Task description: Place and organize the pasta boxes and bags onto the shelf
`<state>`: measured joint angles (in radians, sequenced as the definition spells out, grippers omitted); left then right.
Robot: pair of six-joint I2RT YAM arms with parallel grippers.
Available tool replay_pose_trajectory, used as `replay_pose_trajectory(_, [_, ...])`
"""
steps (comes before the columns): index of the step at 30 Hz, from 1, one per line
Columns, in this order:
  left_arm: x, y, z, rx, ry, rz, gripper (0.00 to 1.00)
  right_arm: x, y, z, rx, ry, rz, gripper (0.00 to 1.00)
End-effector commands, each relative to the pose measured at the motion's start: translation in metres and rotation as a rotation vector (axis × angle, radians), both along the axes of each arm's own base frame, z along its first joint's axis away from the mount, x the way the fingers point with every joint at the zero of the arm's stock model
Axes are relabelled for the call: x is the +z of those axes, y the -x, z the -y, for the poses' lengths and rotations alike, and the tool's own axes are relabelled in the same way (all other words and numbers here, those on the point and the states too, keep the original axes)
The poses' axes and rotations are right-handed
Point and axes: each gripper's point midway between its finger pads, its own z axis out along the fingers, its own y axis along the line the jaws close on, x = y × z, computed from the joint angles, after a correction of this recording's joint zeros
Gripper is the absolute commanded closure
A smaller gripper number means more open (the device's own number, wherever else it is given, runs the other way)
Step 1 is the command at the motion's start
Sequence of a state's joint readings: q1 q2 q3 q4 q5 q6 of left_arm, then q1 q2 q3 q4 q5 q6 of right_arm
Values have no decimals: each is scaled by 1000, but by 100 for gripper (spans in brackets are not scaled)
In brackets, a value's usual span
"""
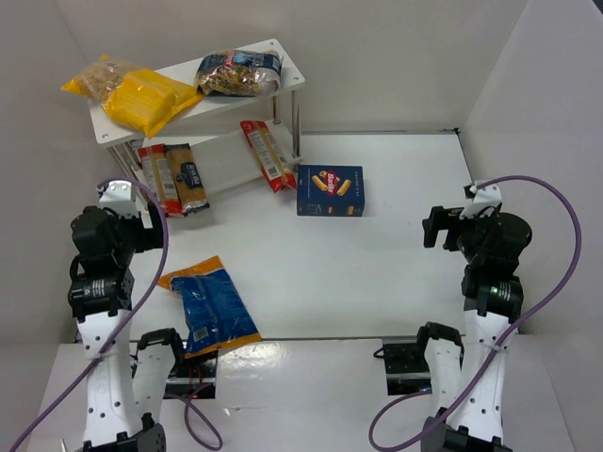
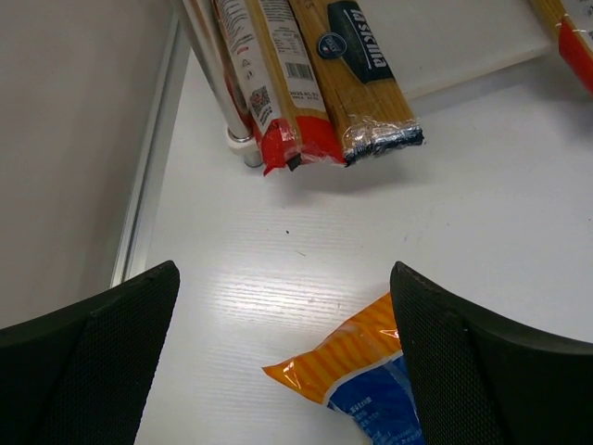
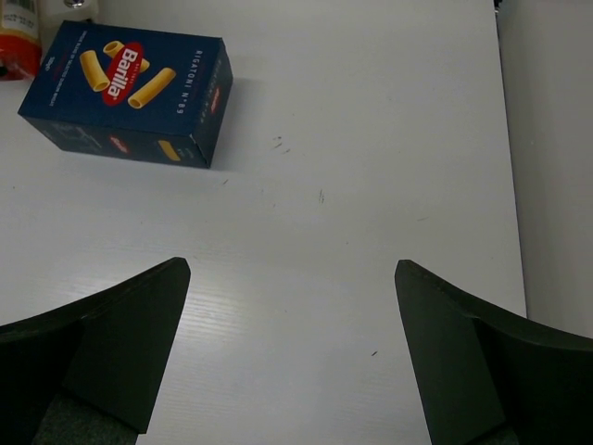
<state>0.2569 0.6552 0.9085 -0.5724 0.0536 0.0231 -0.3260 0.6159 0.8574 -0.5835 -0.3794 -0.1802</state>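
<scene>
The white shelf (image 1: 287, 69) stands at the back left. Its top board holds yellow bags (image 1: 141, 94) and a dark pasta bag (image 1: 237, 72). Its lower board holds a red-and-white pack (image 1: 156, 177), the golden spaghetti pack (image 1: 191, 179) and another red-and-white pack (image 1: 266, 153). The dark-blue pasta box (image 1: 330, 190) lies flat on the table, also in the right wrist view (image 3: 125, 93). The wide blue bag with orange end (image 1: 212, 306) lies near the left arm, its orange end in the left wrist view (image 2: 343, 362). My left gripper (image 2: 283, 362) is open and empty above the bag's end. My right gripper (image 3: 292, 357) is open and empty over bare table.
White walls enclose the table on the left, back and right. A silver shelf post (image 2: 222, 93) stands close to the left wall. The red-and-white pack (image 2: 273, 83) and spaghetti pack (image 2: 357, 74) overhang the lower board's front edge.
</scene>
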Motion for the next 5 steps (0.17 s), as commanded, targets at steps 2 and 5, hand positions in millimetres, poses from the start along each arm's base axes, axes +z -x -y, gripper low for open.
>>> replay_pose_trajectory(2, [4, -3, 5, -41, 1, 16, 0, 11, -5, 4, -10, 22, 55, 0])
replay_pose_trajectory(5, [4, -3, 5, -41, 1, 16, 0, 6, -8, 2, 8, 8, 32, 0])
